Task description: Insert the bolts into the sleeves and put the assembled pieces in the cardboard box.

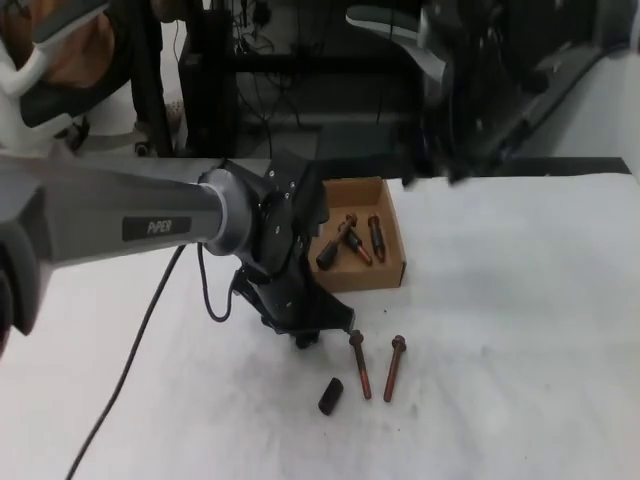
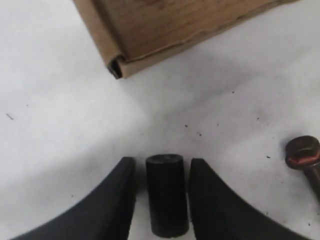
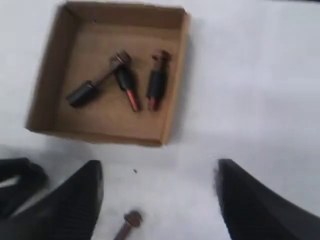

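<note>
My left gripper (image 2: 162, 162) is down at the bench (image 1: 520, 330), its fingers (image 2: 120, 195) narrowly parted around a black sleeve (image 2: 167, 197). One finger sits right against it and a sliver of bench shows on the other side, so I judge it bracketed, not yet clamped.

In the high view, two loose bolts (image 1: 359, 366) lie side by side at about 4 o'clock from that gripper, and a second sleeve (image 1: 330, 395) lies at 5 o'clock. The cardboard box (image 1: 375, 272) sits at 1 o'clock and holds three assembled pieces (image 3: 156, 82).

My right gripper (image 3: 157, 195) hangs above the bench near the box, spread wide and empty.

By my reckoning, three pieces are done and two pairs are left to join and box.
</note>
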Controlling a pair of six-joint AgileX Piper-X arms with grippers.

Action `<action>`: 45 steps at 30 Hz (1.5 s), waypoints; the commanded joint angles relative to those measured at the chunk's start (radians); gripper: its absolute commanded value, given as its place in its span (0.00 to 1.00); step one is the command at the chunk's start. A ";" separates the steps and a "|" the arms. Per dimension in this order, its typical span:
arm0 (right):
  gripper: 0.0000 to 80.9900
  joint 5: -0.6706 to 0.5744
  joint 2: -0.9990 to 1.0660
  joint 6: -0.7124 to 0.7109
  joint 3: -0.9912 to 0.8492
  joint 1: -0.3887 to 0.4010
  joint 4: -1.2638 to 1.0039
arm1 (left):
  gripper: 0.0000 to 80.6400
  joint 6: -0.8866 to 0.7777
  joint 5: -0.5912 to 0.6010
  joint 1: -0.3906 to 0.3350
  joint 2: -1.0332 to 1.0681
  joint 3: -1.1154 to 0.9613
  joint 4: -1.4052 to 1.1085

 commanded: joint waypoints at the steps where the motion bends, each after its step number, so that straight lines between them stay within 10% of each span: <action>1: 0.75 0.048 0.005 0.074 0.081 0.022 0.017 | 0.33 0.051 -0.008 0.002 0.049 0.005 0.037; 4: 0.75 0.042 0.005 0.154 0.180 0.043 -0.034 | 0.03 0.129 -0.008 0.002 0.038 0.005 0.033; 21: 0.74 -0.010 0.023 0.377 0.403 0.123 -0.327 | 0.02 0.223 0.172 0.027 -0.241 0.005 0.036; 31: 0.46 0.001 0.127 0.380 0.403 0.123 -0.366 | 0.02 0.221 0.177 0.027 -0.289 0.014 0.047; 36: 0.00 0.014 0.135 0.299 0.403 0.125 -0.367 | 0.02 0.205 0.251 0.027 -0.354 0.105 -0.064; 45: 0.00 0.020 -0.034 0.136 0.403 0.138 -0.443 | 0.02 0.081 0.350 0.062 -0.559 0.404 -0.379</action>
